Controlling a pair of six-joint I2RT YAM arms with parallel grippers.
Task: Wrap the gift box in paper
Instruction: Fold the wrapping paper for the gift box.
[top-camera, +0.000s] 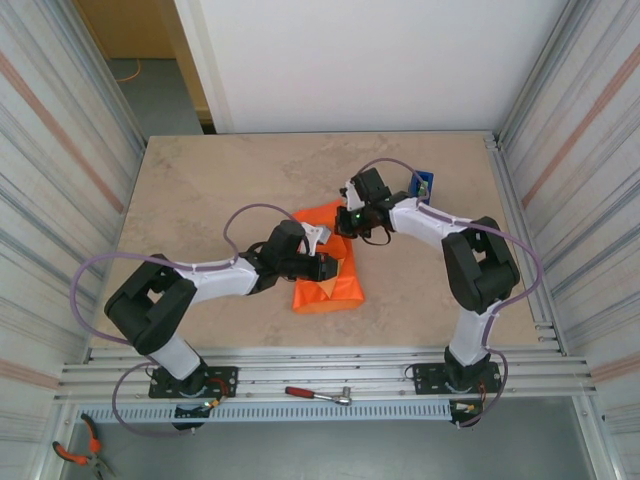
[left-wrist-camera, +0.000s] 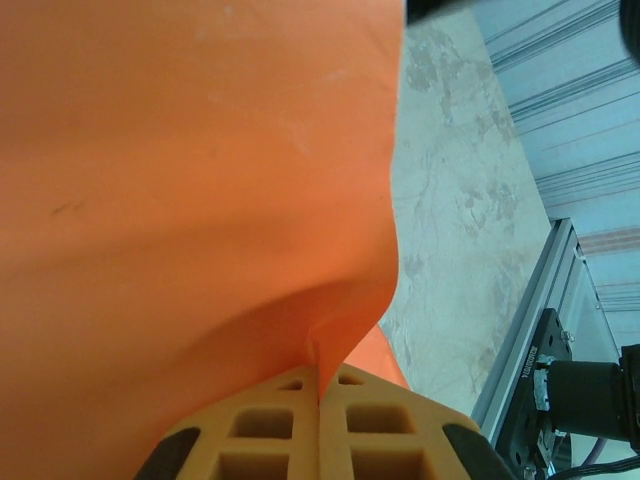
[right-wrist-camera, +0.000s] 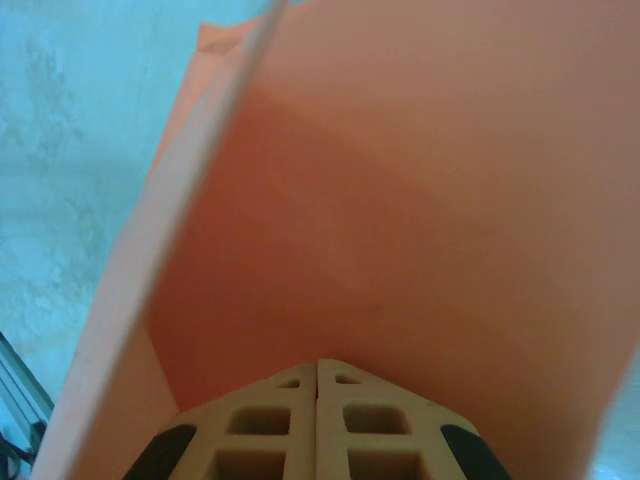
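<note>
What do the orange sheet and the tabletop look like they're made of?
The orange sheet looks like thin matte paper: it creases sharply and bends softly. The tabletop is smooth beige with stone-like veining; it could be laminate or real stone, and the look leaves that open.

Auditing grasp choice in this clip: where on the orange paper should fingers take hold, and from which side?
At a free edge, pinched flat. The paper is a thin sheet, so only an edge or a raised fold can be pinched. The left gripper is shut on a raised fold, coming from the left; the right gripper is shut on a lifted flap from the right.
</note>
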